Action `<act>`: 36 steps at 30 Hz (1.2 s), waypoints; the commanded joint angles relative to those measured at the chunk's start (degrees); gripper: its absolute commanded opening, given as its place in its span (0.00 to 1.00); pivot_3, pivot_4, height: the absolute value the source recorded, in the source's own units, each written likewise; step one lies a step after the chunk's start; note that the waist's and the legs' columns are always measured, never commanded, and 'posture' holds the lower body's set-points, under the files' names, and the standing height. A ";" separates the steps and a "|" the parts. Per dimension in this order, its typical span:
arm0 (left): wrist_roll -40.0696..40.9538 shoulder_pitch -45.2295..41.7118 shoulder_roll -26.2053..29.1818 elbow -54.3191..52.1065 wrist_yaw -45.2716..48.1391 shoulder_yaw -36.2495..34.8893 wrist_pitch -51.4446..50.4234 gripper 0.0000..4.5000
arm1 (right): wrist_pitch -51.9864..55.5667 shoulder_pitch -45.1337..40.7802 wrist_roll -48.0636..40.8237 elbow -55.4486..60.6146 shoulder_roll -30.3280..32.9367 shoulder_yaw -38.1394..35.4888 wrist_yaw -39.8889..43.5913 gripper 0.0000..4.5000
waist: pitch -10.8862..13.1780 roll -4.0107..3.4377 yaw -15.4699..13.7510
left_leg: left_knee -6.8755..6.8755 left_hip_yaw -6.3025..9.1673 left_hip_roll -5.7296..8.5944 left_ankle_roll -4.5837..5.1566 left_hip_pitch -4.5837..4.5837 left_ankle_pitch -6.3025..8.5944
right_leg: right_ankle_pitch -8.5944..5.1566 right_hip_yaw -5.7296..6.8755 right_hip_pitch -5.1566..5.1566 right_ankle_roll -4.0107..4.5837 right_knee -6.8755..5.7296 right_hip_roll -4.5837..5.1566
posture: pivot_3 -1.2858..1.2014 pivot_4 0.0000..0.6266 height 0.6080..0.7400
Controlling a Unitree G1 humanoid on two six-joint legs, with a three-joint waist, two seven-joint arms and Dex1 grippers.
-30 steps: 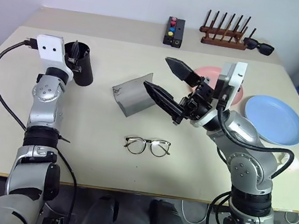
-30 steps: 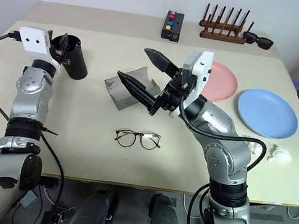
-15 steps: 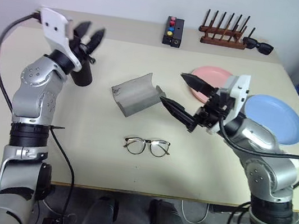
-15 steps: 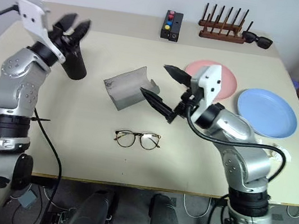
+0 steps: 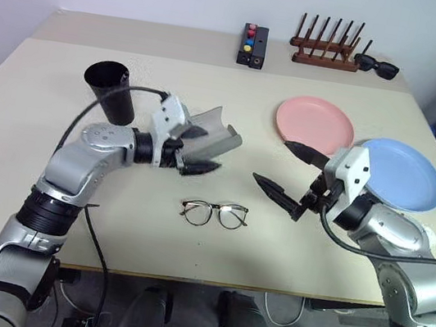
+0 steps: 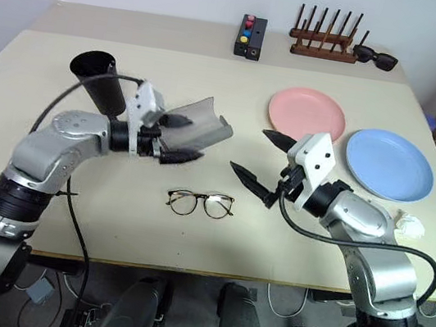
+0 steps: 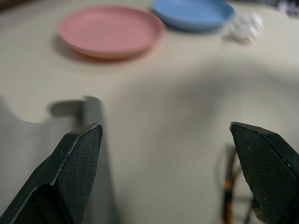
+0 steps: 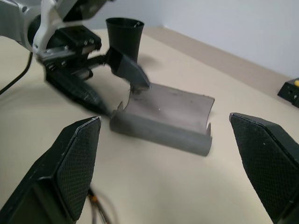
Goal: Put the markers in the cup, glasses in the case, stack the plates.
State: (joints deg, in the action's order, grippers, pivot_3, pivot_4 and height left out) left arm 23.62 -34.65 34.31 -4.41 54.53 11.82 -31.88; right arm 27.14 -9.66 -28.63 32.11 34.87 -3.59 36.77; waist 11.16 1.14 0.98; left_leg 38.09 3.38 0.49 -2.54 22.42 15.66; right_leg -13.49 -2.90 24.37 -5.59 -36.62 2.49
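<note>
- The clear-lens, black-rimmed glasses are seen lying on the beige table.
- The grey hinged case is seen open.
- Both the left gripper and the right gripper are held agape and empty.

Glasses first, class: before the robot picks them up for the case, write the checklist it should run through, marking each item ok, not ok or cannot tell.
1. Glasses lie free on the table, nothing on them: ok.
2. Case open, trough showing: ok.
3. Left gripper beside the case, jaws apart and holding nothing: ok.
4. Right gripper jaws apart and holding nothing, near the glasses: ok.
5. Glasses arms folded: cannot tell.
6. Plates stacked: not ok; pink plate and blue plate lie side by side.
</note>
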 commanded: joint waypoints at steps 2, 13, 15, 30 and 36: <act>-3.11 -2.77 3.08 0.61 8.79 3.41 4.03 0.99 | -0.45 3.06 0.75 4.47 0.23 -1.85 -1.80 1.00 | 0.00 0.00 -0.06 | 0.00 -0.02 0.00 0.00 0.00 0.00 | -0.05 0.00 0.00 0.09 0.02 0.00 | 0.52 0.24 0.96; -15.26 -10.70 0.14 9.16 18.74 13.97 15.47 0.99 | -2.26 7.35 1.92 5.05 -0.84 -1.44 -2.63 1.00 | 0.00 0.00 -0.21 | 0.00 -0.07 -0.01 0.02 0.05 0.01 | -0.06 -0.02 -0.11 0.11 0.31 0.00 | 0.52 0.24 0.96; -16.88 -11.52 -0.60 10.15 19.58 14.88 16.83 0.99 | -2.47 7.04 2.18 4.67 -0.87 -0.96 -2.52 1.00 | 0.00 0.00 -0.21 | 0.00 -0.07 -0.01 0.02 0.07 0.01 | -0.05 -0.02 -0.11 0.09 0.31 -0.01 | 0.52 0.24 0.96; -20.36 -13.62 -4.99 14.90 19.45 13.36 17.64 0.99 | -3.78 6.39 3.30 3.12 -1.62 0.00 -1.90 1.00 | 0.00 0.00 -0.16 | 0.00 -0.04 -0.03 0.04 0.06 0.02 | 0.04 -0.02 -0.11 -0.06 0.30 -0.04 | 0.52 0.24 0.96; -21.76 -20.27 -7.58 27.14 7.58 6.03 13.46 0.99 | -4.11 7.08 3.39 3.31 -1.50 -0.38 -1.67 1.00 | 0.00 0.01 -0.17 | 0.03 -0.02 -0.02 0.06 0.06 0.01 | 0.05 -0.01 -0.11 -0.09 0.28 -0.05 | 0.52 0.24 0.96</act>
State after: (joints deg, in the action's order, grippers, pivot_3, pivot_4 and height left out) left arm 2.89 -53.40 26.66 20.97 65.09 20.28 -17.95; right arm 24.37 -2.68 -25.00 33.76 33.57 -3.04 34.89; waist 11.16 1.15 0.81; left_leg 38.12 3.37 0.47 -2.47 22.49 15.67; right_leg -13.43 -2.91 24.26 -5.70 -36.33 2.44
